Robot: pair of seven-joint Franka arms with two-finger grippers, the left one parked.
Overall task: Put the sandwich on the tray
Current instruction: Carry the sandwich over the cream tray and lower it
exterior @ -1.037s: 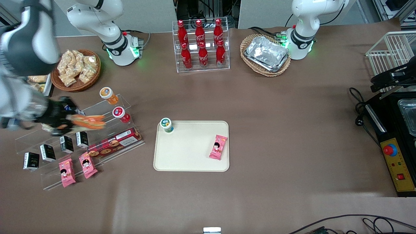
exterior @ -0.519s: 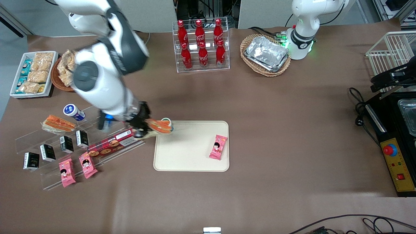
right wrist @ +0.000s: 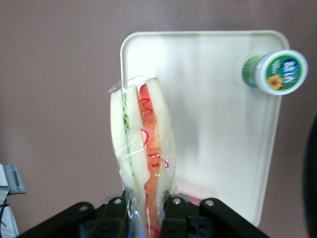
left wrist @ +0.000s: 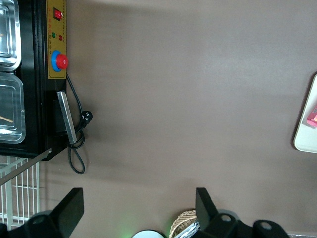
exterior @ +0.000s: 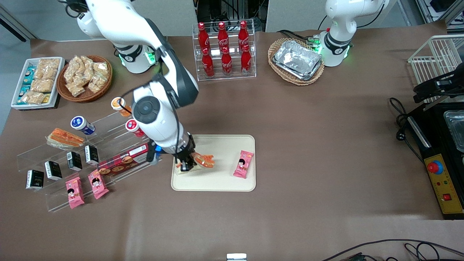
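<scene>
Sandwich pinched upright in the claw, above the tray.

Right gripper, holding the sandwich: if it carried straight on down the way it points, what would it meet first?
The gripper, shut on the sandwich, points down at the tray. The sandwich's free end would probably touch bare tray surface first; the milk cup stands clear. How high it hangs is unclear.

The arm hides the tray's cup corner; the tool covers the sandwich's gripped end.
</scene>
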